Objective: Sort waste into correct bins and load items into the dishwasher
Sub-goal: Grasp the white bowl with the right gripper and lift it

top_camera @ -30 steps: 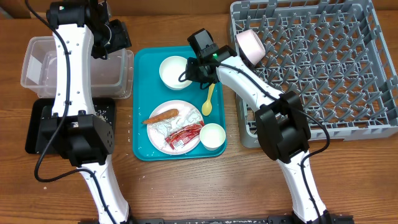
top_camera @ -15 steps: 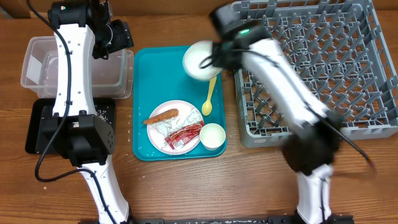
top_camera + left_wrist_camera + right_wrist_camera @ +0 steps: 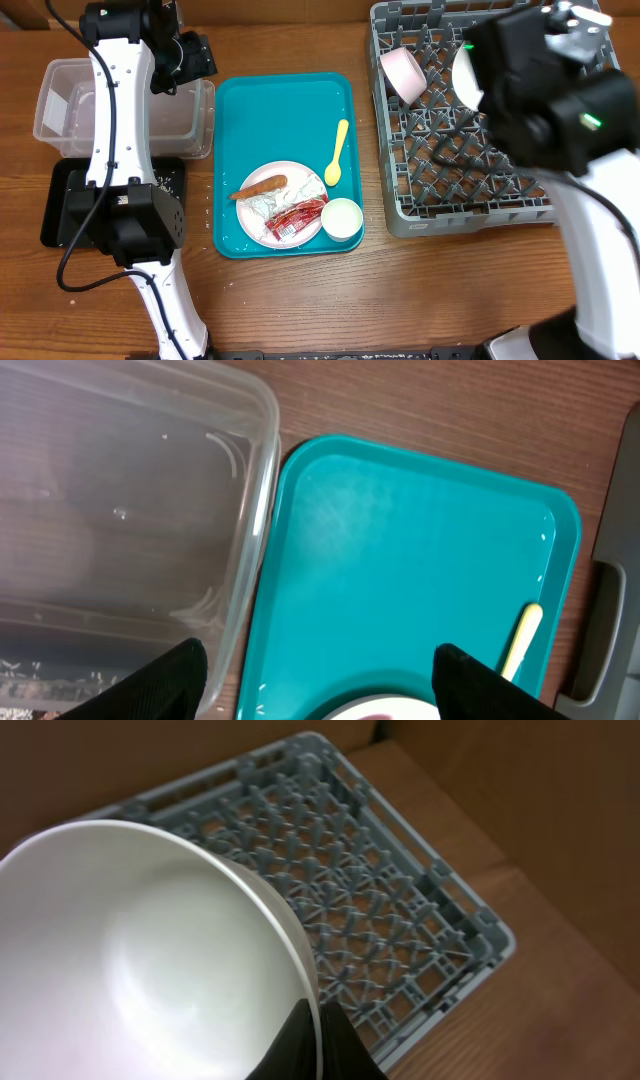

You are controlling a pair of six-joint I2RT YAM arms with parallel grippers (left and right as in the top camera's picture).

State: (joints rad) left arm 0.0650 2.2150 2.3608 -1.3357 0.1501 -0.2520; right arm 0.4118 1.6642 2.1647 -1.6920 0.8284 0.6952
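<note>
My right gripper is shut on the rim of a white bowl, pinching the wall between its fingers. The overhead view shows this bowl raised over the grey dishwasher rack, beside a pale pink bowl that leans among the pegs. My left gripper is open and empty, above the gap between the clear tub and the teal tray. The white-pink plate carries an orange stick, crumpled paper and a red wrapper. A yellow spoon and a white cup lie on the tray.
A black tray sits in front of the clear tub, partly under the left arm's elbow. The right arm rises high and covers part of the rack in the overhead view. Bare wood runs along the front.
The right arm lifted the white bowl off the teal tray and swung it right, over the rack. The left arm has stayed put, jaws slightly wider.
</note>
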